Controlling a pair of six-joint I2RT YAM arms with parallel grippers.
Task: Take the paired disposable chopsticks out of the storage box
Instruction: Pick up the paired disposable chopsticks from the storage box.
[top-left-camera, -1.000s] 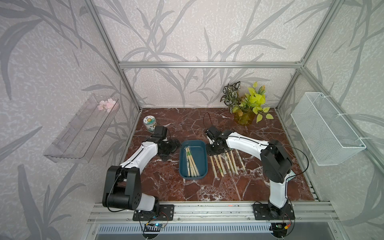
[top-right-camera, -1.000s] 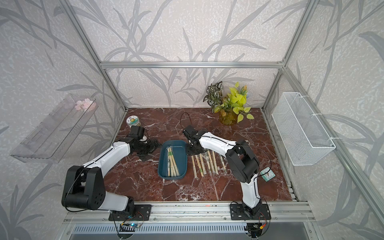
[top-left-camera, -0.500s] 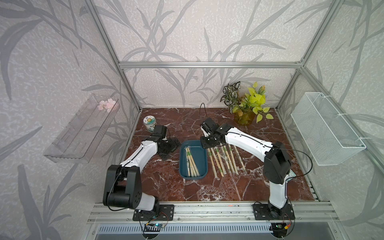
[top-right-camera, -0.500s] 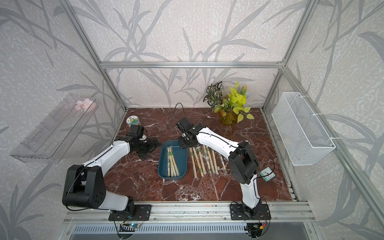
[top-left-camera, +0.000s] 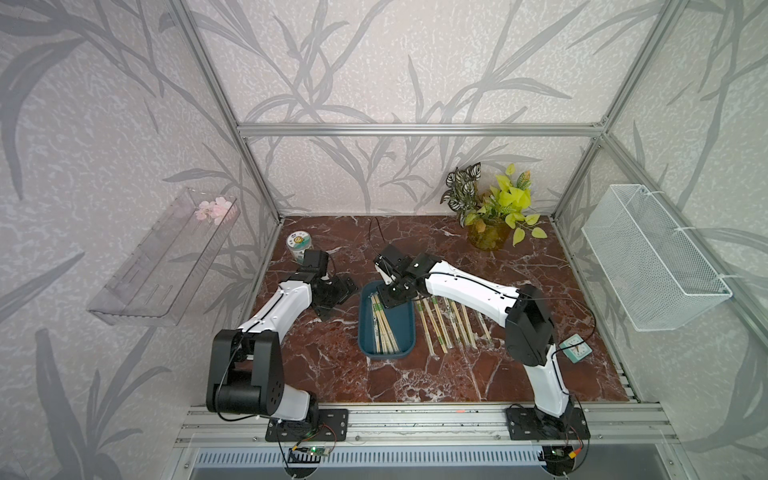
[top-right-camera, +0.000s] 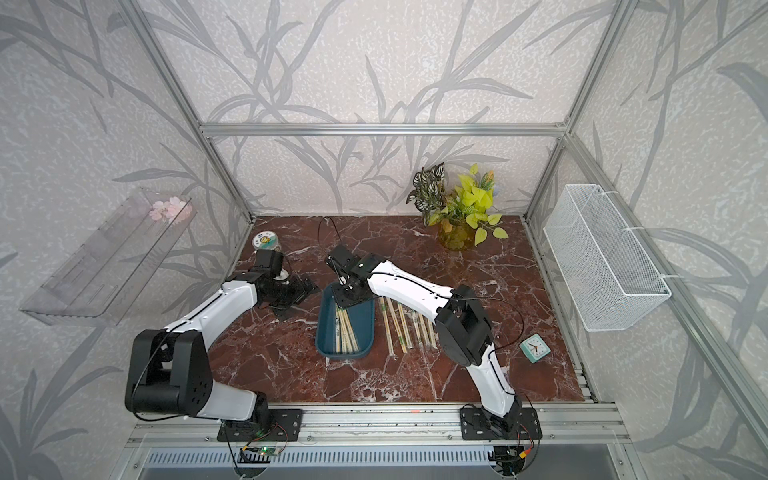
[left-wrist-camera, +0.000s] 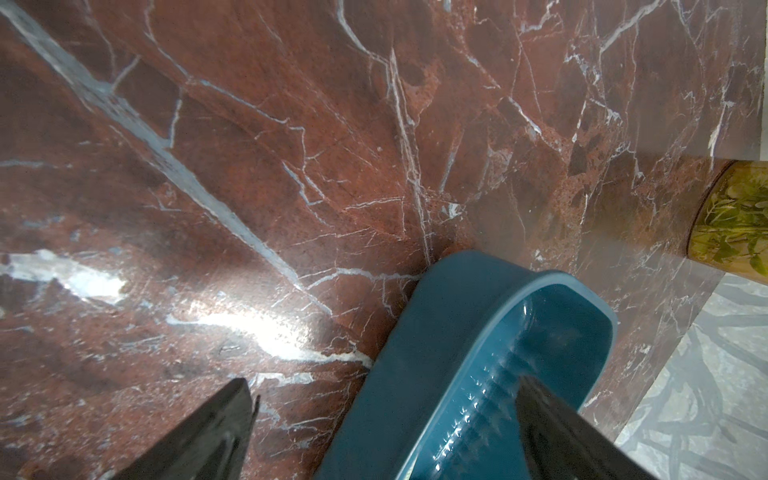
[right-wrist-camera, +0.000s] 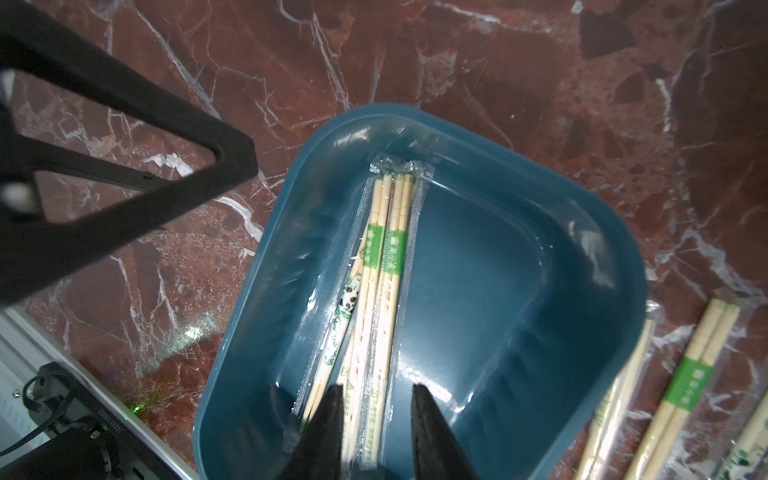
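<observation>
The storage box (top-left-camera: 408, 332) (top-right-camera: 366, 328), a shallow teal tray, lies mid-table in both top views. Several paired disposable chopsticks (top-left-camera: 382, 324) (right-wrist-camera: 382, 257) lie lengthwise in its left half. More wrapped pairs (top-left-camera: 449, 320) (top-right-camera: 409, 324) lie in a row on the marble right of it. My right gripper (top-left-camera: 392, 291) (right-wrist-camera: 377, 401) hangs over the box's far end, jaws a little apart astride the ends of the pairs, holding nothing. My left gripper (top-left-camera: 336, 291) (left-wrist-camera: 386, 419) is open wide at the box's far left corner, with the box wall (left-wrist-camera: 436, 353) between its fingers and apart from both.
A plant in a yellow-green pot (top-left-camera: 488, 237) stands at the back right. A small can (top-left-camera: 299, 243) is behind the left gripper, and a teal clock (top-left-camera: 575, 351) lies at the right. A white wire basket (top-left-camera: 648, 266) and a clear shelf (top-left-camera: 166, 257) hang on the side walls.
My right gripper has moved left, from above the row of pairs on the marble to above the far end of the box, and its jaws have opened slightly. The left arm has barely moved.
</observation>
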